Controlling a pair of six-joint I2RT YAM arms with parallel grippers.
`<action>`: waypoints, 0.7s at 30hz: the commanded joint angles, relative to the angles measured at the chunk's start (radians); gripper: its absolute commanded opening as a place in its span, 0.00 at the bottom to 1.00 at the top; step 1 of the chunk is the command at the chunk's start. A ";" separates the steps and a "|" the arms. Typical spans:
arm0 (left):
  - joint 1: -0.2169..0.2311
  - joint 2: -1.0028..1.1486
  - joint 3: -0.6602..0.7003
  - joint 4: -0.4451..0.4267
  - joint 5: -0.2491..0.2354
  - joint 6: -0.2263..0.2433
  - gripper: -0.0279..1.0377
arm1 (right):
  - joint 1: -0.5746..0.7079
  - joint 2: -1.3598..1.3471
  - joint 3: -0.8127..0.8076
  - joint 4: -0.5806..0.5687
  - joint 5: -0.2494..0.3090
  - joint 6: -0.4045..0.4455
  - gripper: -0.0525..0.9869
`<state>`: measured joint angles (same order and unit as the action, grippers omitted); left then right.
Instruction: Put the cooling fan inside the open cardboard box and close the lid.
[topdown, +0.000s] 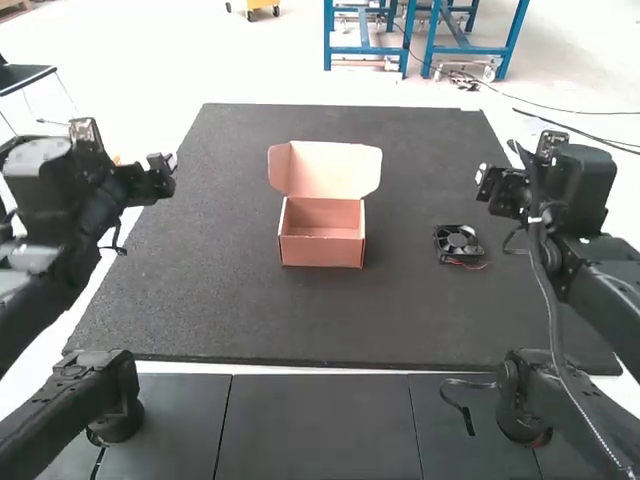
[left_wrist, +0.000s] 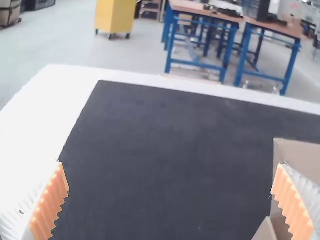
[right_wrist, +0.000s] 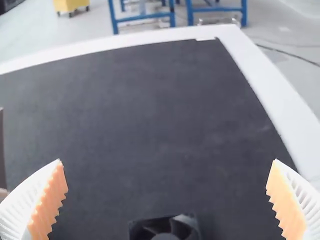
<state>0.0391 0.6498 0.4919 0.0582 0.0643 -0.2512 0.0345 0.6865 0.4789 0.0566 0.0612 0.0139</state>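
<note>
Cooling fan (topdown: 459, 242) lies right of the open cardboard box (topdown: 320, 248).
The right gripper (topdown: 492, 190), fingers spread wide, hangs near it, the nearer arm by far.

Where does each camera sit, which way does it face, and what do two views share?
High view: above, behind the arms, facing forward and down on cardboard box and cooling fan; left arm, right arm show.
Left wrist view: on the left wrist, facing mat and box edge; open jaws show.
Right wrist view: on the right wrist, facing the fan; open jaws show.
Shared: high and right wrist, the fan.
</note>
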 joint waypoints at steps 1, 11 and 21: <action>0.002 0.174 0.189 -0.069 0.014 0.012 0.93 | -0.002 0.051 0.139 -0.072 0.009 -0.028 0.93; -0.008 0.461 0.490 -0.376 0.057 0.244 0.92 | -0.005 0.285 0.474 -0.356 0.006 -0.058 0.92; -0.130 0.429 0.574 -0.506 0.371 0.244 0.87 | -0.028 0.556 0.685 -0.613 0.037 -0.066 0.92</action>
<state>-0.0628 1.1187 1.0267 -0.4488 0.2920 -0.0055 0.0315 1.2236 1.1244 -0.5434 0.0853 -0.0391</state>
